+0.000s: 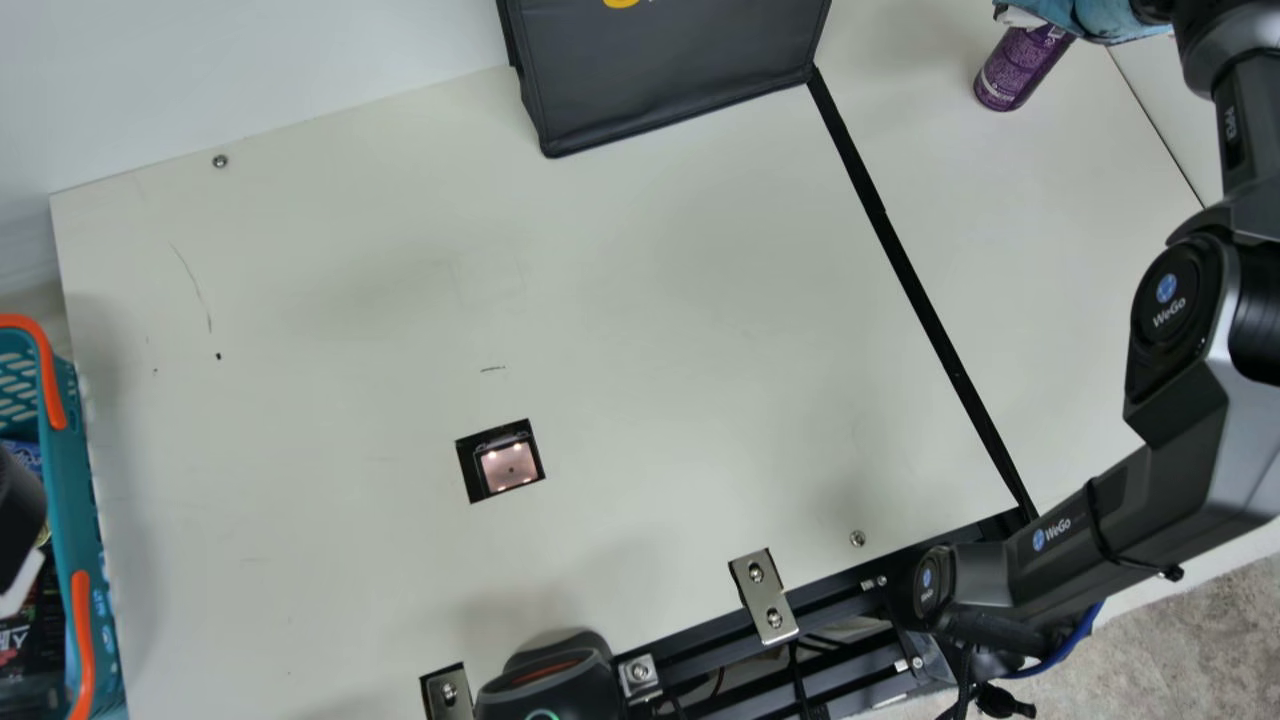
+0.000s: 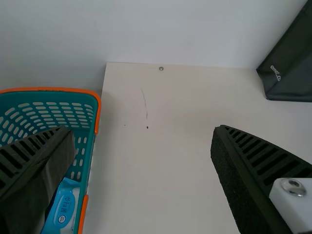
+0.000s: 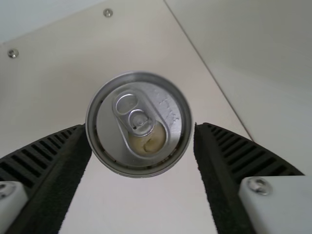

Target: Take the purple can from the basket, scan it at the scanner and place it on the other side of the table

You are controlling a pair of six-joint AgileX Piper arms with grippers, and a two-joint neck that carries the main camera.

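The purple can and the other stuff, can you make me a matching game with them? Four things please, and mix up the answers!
1. purple can
2. basket
3. left gripper
4. black bag

A. teal with orange handles
B. at the middle of the main view's top edge
C. between the right gripper's fingers
D. open, nothing between its fingers

Pairs: 1-C, 2-A, 3-D, 4-B

Right arm [image 1: 1215, 420] extended and bent, left gripper [image 1: 22, 582] spread.
The left's ribbed fingers [image 2: 263, 170] stand wide apart; the right gripper's [image 1: 1095, 18] sit closer together, one opposite the other.
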